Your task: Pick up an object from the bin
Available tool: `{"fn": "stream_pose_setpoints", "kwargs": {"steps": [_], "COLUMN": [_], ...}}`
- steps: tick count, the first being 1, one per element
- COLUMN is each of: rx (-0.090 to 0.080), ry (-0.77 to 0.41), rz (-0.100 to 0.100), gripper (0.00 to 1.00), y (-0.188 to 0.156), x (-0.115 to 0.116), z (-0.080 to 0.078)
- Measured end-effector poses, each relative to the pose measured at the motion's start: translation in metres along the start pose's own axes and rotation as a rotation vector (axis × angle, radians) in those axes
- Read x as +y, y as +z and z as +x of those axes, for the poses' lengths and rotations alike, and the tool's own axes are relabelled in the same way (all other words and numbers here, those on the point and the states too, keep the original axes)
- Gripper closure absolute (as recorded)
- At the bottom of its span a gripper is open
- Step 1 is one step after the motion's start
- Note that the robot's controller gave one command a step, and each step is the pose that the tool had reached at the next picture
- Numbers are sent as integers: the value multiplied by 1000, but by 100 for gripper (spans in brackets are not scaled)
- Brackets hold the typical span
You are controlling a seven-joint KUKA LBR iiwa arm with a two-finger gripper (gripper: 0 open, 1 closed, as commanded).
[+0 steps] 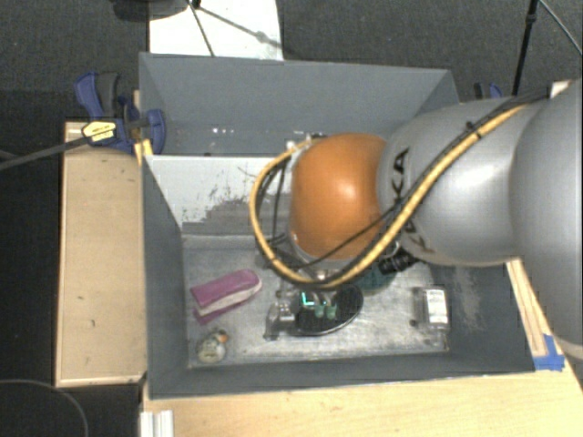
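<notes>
My gripper is low in the middle of the bin, just under the arm's orange cover. It stands over the left edge of a black round disc that lies on the bin floor. Whether it touches the disc is hidden. A purple and pink block lies to the left of the gripper, apart from it. A dark teal thing shows partly from under the arm, to the right of the disc.
A small round brownish thing sits near the front left corner. A small silver rectangular thing lies at the right side of the floor. The big grey arm covers the bin's right and back parts.
</notes>
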State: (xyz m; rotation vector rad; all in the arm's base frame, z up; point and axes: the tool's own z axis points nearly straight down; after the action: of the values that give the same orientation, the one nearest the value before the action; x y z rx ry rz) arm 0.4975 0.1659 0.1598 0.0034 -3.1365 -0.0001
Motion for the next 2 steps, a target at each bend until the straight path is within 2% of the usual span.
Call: {"fn": "stream_pose_setpoints", "kwargs": {"steps": [1,2], "rx": [-6,-8], "ry": [-178,-168], "rz": [-2,-2], "gripper": [0,100], "y": [78,75], "x": [81,79], "z": [-47,-49]}}
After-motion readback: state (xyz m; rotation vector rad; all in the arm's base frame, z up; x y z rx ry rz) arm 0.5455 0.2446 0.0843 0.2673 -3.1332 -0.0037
